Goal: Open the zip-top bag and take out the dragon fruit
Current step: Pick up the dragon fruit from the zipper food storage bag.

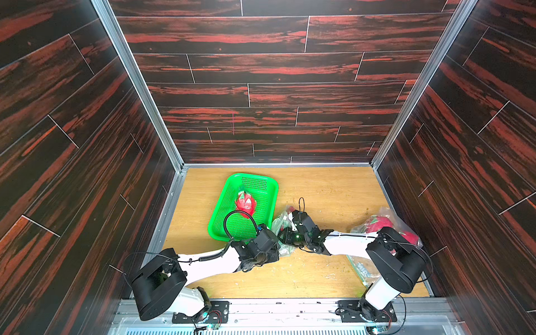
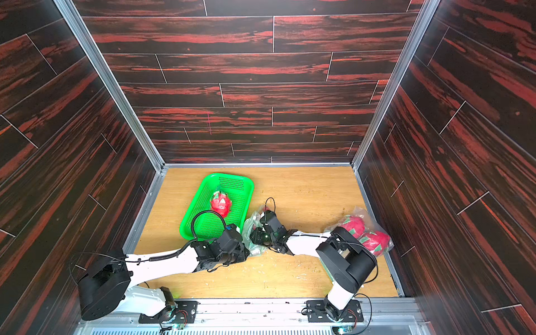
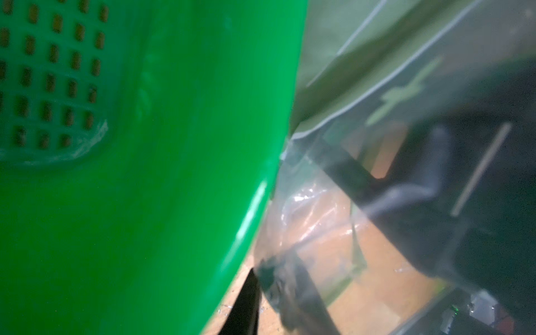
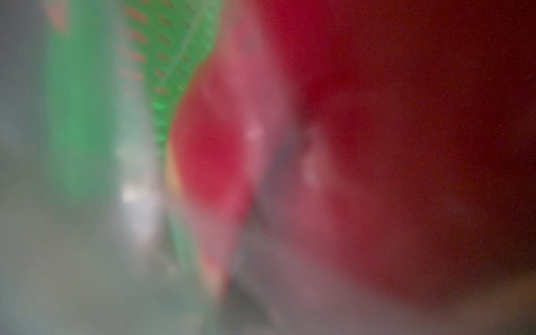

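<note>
A clear zip-top bag lies crumpled beside the green basket's near right corner, between my two grippers. My left gripper pinches the bag's near edge. In the left wrist view its black finger presses the film, and the other finger shows dimly through the plastic. My right gripper is pushed into the bag, its fingers hidden by plastic. A dragon fruit fills the blurred right wrist view; a red bit of it shows by the gripper tip.
The green perforated basket holds one dragon fruit. Another clear bag with two red fruits lies by the right wall. A flat bag lies under the right arm.
</note>
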Robot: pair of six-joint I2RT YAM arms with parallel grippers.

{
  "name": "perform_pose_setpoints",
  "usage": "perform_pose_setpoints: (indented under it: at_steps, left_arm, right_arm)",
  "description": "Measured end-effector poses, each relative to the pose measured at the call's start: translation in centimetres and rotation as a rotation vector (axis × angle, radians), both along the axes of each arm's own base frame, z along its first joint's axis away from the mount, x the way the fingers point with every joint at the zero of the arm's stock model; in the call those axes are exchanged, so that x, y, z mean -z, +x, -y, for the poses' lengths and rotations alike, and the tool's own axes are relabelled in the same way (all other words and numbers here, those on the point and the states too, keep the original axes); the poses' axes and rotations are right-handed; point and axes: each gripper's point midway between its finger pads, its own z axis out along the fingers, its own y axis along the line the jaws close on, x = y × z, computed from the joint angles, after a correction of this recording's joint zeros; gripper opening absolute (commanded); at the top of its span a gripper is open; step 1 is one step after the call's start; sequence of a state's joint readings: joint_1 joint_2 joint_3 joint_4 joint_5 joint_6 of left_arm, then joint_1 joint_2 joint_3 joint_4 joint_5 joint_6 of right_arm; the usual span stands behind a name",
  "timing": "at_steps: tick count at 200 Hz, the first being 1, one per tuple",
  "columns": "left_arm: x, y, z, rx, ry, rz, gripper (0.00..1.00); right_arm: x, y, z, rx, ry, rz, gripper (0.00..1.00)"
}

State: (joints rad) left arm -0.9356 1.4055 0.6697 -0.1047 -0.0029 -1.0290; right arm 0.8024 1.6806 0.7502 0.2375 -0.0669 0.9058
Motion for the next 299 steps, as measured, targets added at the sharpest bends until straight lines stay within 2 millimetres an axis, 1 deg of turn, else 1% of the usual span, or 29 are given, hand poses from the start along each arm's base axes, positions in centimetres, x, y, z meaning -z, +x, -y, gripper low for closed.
perform_pose_setpoints:
  at_steps: [10,30,50,64,86,106,121,150,161,174,208,236,248,263,283,299]
  left_arm:
    - [0.0,0.0,0.0,-0.002,0.002,0.002,0.27]
    - [-0.1,0.2,-0.1,-0.006,0.005,0.007,0.3]
    - [-0.2,0.4,-0.2,-0.013,0.013,0.014,0.34]
    - [-0.2,0.5,-0.4,-0.021,0.021,0.021,0.36]
    - [-0.7,0.8,-0.6,-0.034,0.027,0.039,0.39]
    - [-1.7,1.4,-0.4,-0.04,0.02,0.069,0.42]
    - [-2.4,1.7,-0.1,-0.038,0.01,0.088,0.49]
    - [-3.9,2.1,1.0,-0.007,-0.047,0.13,0.65]
    - [-4.4,2.2,1.3,0.0,-0.072,0.138,0.68]
    - [-5.0,2.3,1.8,0.016,-0.1,0.153,0.68]
    - [-6.0,2.3,2.9,0.059,-0.156,0.177,0.58]
    - [-6.6,2.3,4.0,0.088,-0.218,0.193,0.56]
    - [-6.7,2.2,4.2,0.101,-0.228,0.2,0.53]
    - [-6.7,2.0,4.8,0.136,-0.237,0.205,0.51]
    - [-5.8,1.4,5.5,0.181,-0.227,0.195,0.49]
    - [-5.1,1.1,6.0,0.205,-0.221,0.187,0.49]
  right_arm:
    - [-0.1,0.1,0.0,-0.005,0.003,0.009,0.17]
    - [-0.7,0.4,-0.4,-0.019,0.028,0.029,0.09]
    - [-1.2,0.5,-0.6,-0.03,0.044,0.042,0.04]
    - [-1.5,0.3,-0.3,-0.03,0.047,0.038,0.0]
    - [-2.1,-0.3,0.4,-0.03,0.044,0.02,0.0]
    - [-3.0,-1.0,1.0,-0.034,0.047,0.0,0.0]
    - [-3.9,-1.5,1.3,-0.041,0.061,-0.01,0.0]
    - [-6.6,-2.0,1.5,-0.052,0.114,0.008,0.0]
    - [-7.3,-2.0,1.9,-0.045,0.121,0.014,0.0]
    - [-8.0,-1.8,2.5,-0.032,0.125,0.021,0.0]
    - [-9.0,-1.7,3.1,-0.006,0.125,0.014,0.0]
    - [-9.7,-1.3,3.9,0.025,0.133,0.01,0.0]
    - [-10.1,-1.2,4.2,0.037,0.14,0.009,0.0]
    - [-11.0,-1.0,4.0,0.038,0.164,0.011,0.0]
    - [-12.5,-1.1,3.5,0.026,0.208,0.014,0.0]
    - [-13.5,-0.9,3.6,0.027,0.236,0.022,0.0]
